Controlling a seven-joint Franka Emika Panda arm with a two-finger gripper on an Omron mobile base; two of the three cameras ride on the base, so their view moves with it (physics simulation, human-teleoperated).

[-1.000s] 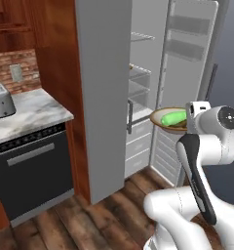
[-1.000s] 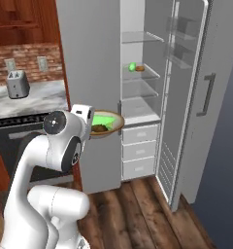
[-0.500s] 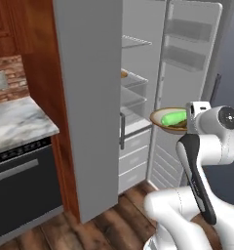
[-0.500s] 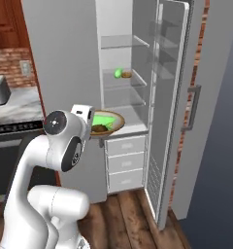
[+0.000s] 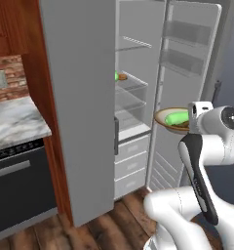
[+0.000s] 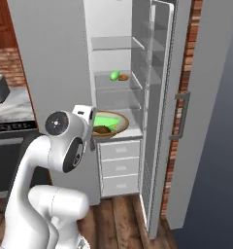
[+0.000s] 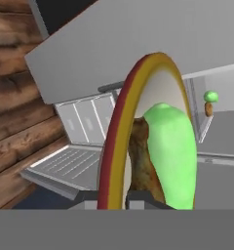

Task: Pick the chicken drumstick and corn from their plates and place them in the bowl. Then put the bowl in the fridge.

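Note:
My gripper [image 7: 114,199] is shut on the rim of the tan bowl [image 7: 118,141], which shows on edge in the hand view. In the bowl lie the bright green corn [image 7: 170,151] and the reddish-brown chicken drumstick [image 7: 141,163]. From the base, the bowl [image 5: 168,120] with the corn [image 5: 177,117] hangs level in front of the open fridge [image 5: 133,100], about at the height of its lowest shelf. In the right base view the bowl [image 6: 110,125], corn [image 6: 107,120] and drumstick [image 6: 103,130] sit just ahead of the gripper [image 6: 93,128]. The plates are out of view.
A small green lump [image 6: 114,75] and a flat orange-brown item [image 6: 123,77] rest on a middle glass shelf. White drawers [image 6: 119,165] fill the fridge's lower part. Only the right fridge door stands open. A black oven [image 5: 16,188] and marble counter [image 5: 11,122] lie to the left.
The whole picture has shifted as the base drove: the fridge now sits closer and more central, the oven further left. The bowl stays in my shut gripper.

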